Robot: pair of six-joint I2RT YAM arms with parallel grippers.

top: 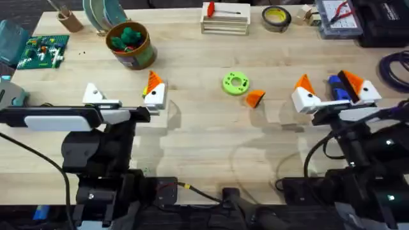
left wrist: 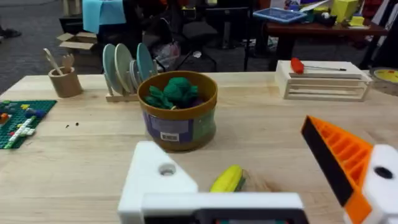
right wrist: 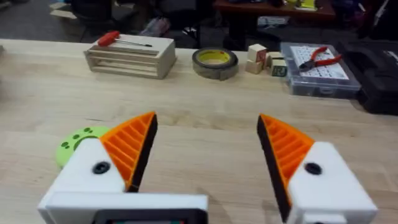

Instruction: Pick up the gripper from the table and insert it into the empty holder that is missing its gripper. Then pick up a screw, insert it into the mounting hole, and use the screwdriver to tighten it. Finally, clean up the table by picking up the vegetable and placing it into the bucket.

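The loose orange gripper lies on the table beside a green ring disc. My left gripper is open. One of its mounts is the bare white holder; the other carries an orange pad. The yellow-green vegetable lies between its fingers, in front of the brown bucket, which holds dark green toys. My right gripper is open with both orange pads. A blue object, likely the screwdriver, shows partly between its fingers.
At the back stand a wooden crate with a red-handled tool, a yellow tape roll and a parts box. A dish rack and a green brick plate sit at the far left. Cables lie at the right.
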